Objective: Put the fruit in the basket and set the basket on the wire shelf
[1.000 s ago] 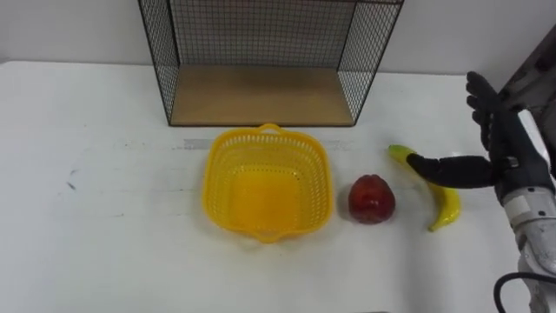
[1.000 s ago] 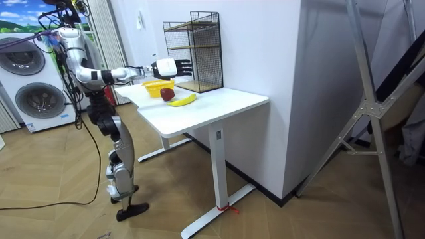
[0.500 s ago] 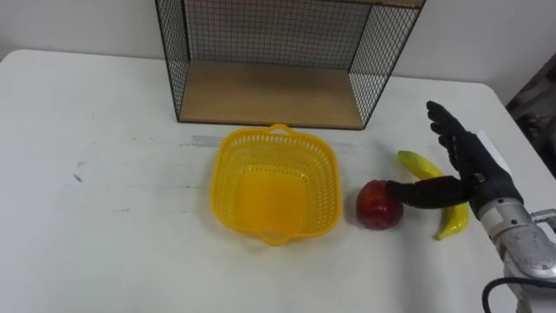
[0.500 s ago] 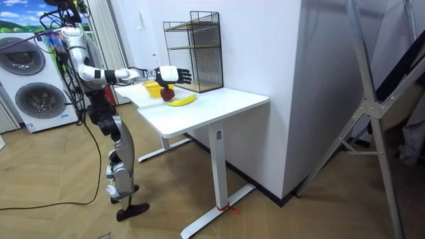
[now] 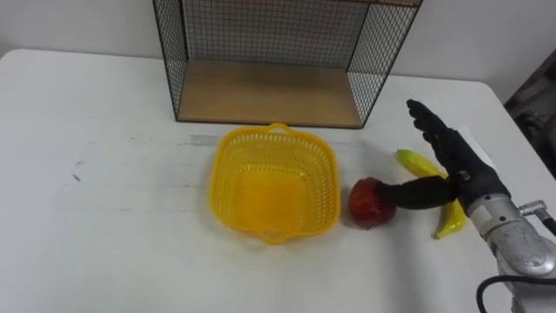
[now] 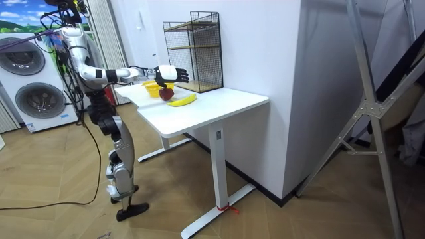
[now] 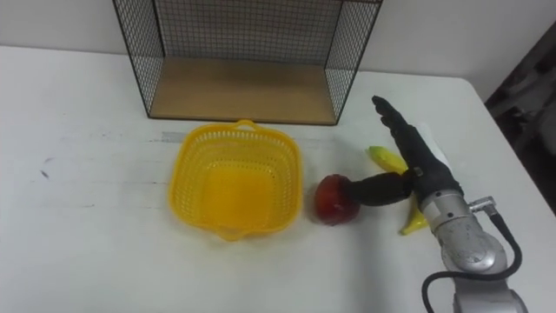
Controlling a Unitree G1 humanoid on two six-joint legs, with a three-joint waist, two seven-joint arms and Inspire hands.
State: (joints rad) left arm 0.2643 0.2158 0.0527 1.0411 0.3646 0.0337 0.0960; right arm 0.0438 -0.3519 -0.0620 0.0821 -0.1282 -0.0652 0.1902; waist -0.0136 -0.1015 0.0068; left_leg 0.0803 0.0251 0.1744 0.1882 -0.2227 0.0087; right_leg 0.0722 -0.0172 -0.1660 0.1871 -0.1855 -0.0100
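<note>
Status: nothing banked yet. Yellow basket [image 5: 272, 187] is empty and sits on the white surface [image 5: 113, 217] just in front of the wire shelf [image 5: 265, 91], not on it; the shelf's wooden bottom board is bare. Both fruit are out on the surface to the basket's right: red apple [image 5: 367, 202] just beside the basket wall, banana [image 5: 452, 217] further right, partly under the arm. Right hand [image 5: 465, 172] is at the apple, fingers [image 5: 430, 126] stretched out straight and pointing away toward the shelf, thumb [image 5: 417, 193] reaching sideways with its tip on the apple's right side. It's contact only, nothing curled round the fruit, so the hand holds nothing. My read is the first pick is being set up, so all of it remains: apple in, banana in, then lift the basket onto the shelf board. Apple looks dark red, glossy and roundish, resting upright, so probably firm and slippery and could roll if nudged. Banana is yellow with a greenish end and curved, lying flat. Basket is perforated plastic with small handle tabs front and back, looks light, and may slide if bumped. In the room view the robot stands at the surface's edge with the right arm extended over it.
</note>
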